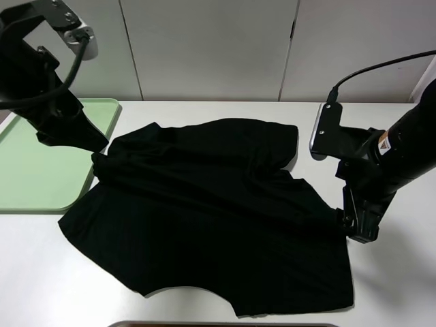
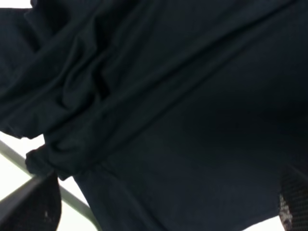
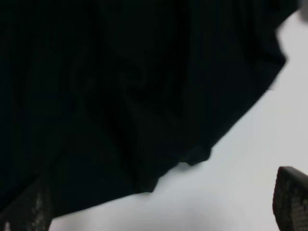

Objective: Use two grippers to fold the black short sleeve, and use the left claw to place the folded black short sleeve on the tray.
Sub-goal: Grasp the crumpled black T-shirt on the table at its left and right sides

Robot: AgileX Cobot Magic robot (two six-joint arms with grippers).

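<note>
Folds cross the black short sleeve [image 1: 204, 211], which lies spread on the white surface [image 1: 395, 293] just beside the green tray [image 1: 34, 177]. The tray is partly hidden by the left arm. Left end effector [image 1: 92, 142] sits at the tray-side edge and right end effector [image 1: 355, 228] at the opposite edge, both spread. Wrist views show mostly dark blurred cloth, with the fingers [image 2: 36, 204] cut off at the corners. Can't tell if they touch the cloth.

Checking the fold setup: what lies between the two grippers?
Only the shirt, stretching from the left gripper to the right gripper, as the exterior high view shows.
</note>
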